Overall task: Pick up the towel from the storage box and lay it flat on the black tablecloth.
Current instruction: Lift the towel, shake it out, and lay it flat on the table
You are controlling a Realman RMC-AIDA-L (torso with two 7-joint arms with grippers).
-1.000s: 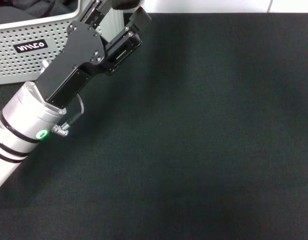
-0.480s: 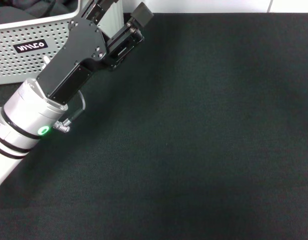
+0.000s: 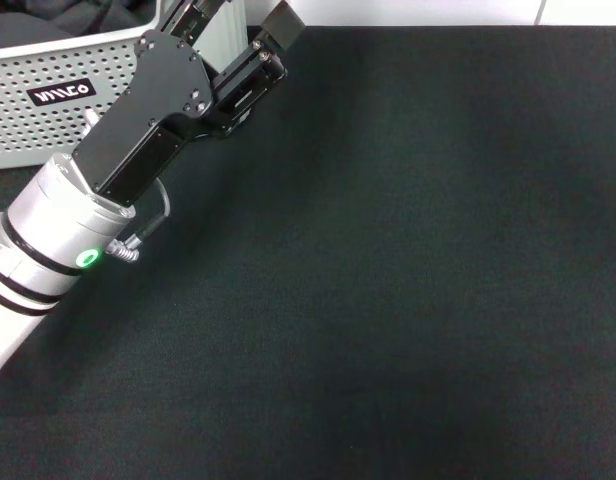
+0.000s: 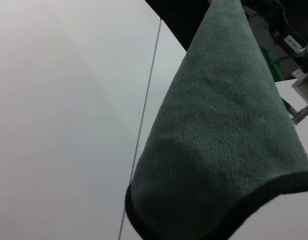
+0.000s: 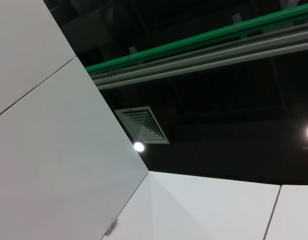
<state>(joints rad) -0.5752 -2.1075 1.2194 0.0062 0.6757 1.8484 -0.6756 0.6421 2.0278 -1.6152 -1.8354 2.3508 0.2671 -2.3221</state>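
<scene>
Both arms are at work. In the head view the left arm reaches up and away from the robot, past the corner of the box [image 3: 48, 95], and its gripper leaves the picture at the top edge, so the fingers do not show there. The right arm is not in the head view; its wrist camera looks only at a wall and a dark ceiling, but it seems to be held high, holding up the towel.

The towel [image 4: 219, 150] is no longer in the box. The left wrist view shows it hanging in the air, grey-green face toward the camera, narrow at the end nearest the wrist and widening to a free corner with dark trim. I judge that the right gripper holds it by one corner or edge, because the cloth drapes from above with nothing under it, but the jaws themselves are hidden, so I cannot tell how they stand.

This is the relation that matters: the towel hangs straight down from the right gripper's jaws, its long axis vertical, and the left gripper is near the box, at the far left corner of the tablecloth [image 3: 408, 260]. The wide open part of the tablecloth lies to the right of it and toward the robot.

Probably the picking step is done and the carrying step is in hand. The next move should close the left gripper on the hanging towel first, then drag sideways so the towel unrolls flat instead of dropping into a heap.
</scene>
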